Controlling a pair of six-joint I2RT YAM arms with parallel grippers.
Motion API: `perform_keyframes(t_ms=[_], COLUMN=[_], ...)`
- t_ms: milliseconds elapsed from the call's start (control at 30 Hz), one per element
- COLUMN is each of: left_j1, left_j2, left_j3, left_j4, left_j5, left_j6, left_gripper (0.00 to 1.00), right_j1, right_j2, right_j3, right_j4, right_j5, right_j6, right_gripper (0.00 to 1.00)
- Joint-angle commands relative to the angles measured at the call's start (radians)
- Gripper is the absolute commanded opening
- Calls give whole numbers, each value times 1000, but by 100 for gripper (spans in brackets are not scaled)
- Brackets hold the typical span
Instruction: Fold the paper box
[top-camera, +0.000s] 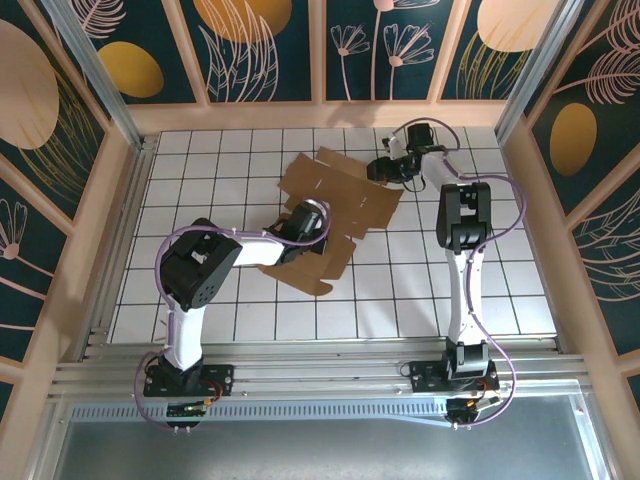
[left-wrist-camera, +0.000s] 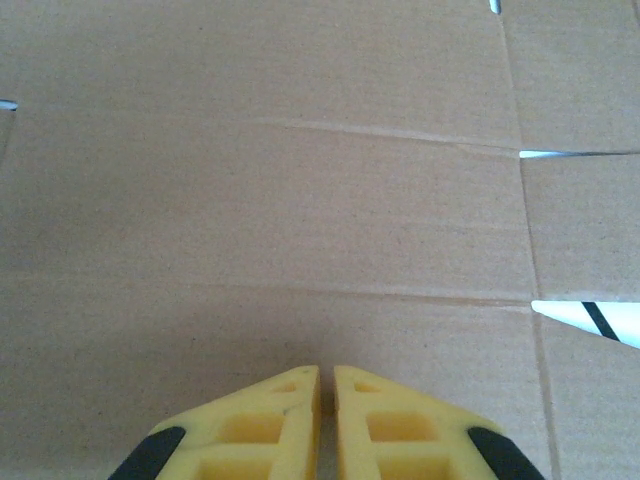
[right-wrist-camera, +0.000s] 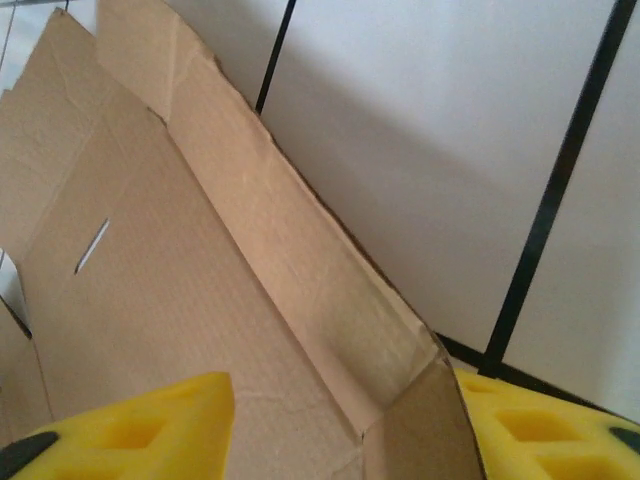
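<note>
Flat brown paper box (top-camera: 335, 200), edge flap (right-wrist-camera: 300, 260) raised between parted right pincer (right-wrist-camera: 345, 400); left pincer (left-wrist-camera: 327, 372) closed, empty.

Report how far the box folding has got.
Done: little. The paper box lies mostly flat on the table, with one edge flap raised. In hand: the right gripper straddles that flap, jaws apart; the left gripper, shut, sits over the middle panels. Left: folding up the other sides and closing it.
</note>
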Motion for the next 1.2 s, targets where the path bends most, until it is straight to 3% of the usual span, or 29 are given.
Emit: perform_keyframes(t_ms=[0, 133, 233, 400, 600, 700, 833, 900, 1067, 1167], left_j1=[23, 36, 50, 72, 84, 83, 86, 88, 99, 116], left_j2=[68, 71, 76, 85, 64, -24, -194, -275, -439, -430], left_j3=[-11, 2, 14, 37, 49, 14, -63, -90, -207, -220], left_j4=[-140, -146, -144, -138, -129, -115, -131, -163, -259, -342], left_j5=[-40, -65, -81, -93, -75, -71, -100, -119, -83, -63], left_j6=[17, 6, -23, -75, -103, -119, -194, -248, -403, -469], left_gripper=[12, 13, 14, 22, 24, 35, 56, 61, 65, 57], right_j1=[3, 38, 87, 170, 273, 296, 340, 367, 433, 480], right_j2=[4, -83, -201, -403, -605, -662, -735, -761, -795, -796], right_j3=[46, 28, -71, -292, -568, -596, -637, -665, -715, -742], right_j4=[-70, -98, -47, 79, 289, 333, 404, 440, 513, 540], right_j5=[15, 103, 155, 308, 700, 824, 911, 947, 1043, 1077], right_j6=[-13, -36, -68, -85, -139, -160, -227, -261, -340, -391], right_gripper=[38, 17, 11, 10, 5, 5, 5, 5, 5, 5])
